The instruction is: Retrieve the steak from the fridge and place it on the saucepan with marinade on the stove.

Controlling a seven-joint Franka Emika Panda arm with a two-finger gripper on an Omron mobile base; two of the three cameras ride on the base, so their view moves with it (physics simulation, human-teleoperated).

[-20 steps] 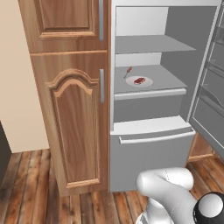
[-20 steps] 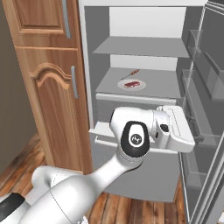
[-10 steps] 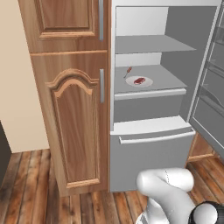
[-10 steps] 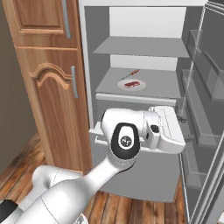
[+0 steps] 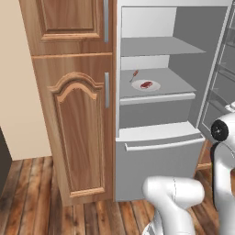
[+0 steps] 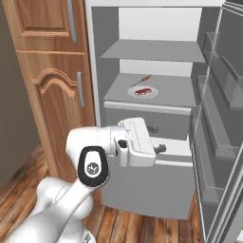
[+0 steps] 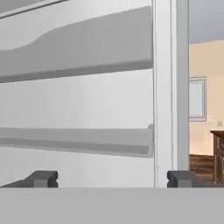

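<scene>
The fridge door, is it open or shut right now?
Open. The fridge shows its pale shelves, with the steak on a plate inside, and the door stands swung out at the right.

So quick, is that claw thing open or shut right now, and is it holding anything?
Gripper: open, jaws spread wide, holding nothing; it faces the inside of the open fridge door.

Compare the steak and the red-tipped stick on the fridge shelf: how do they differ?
The steak is a short flat red slab; the stick is thin and long, red at one tip. The steak lies on the white plate; the stick lies on the bare shelf behind the plate. Both sit on the same fridge shelf.
</scene>
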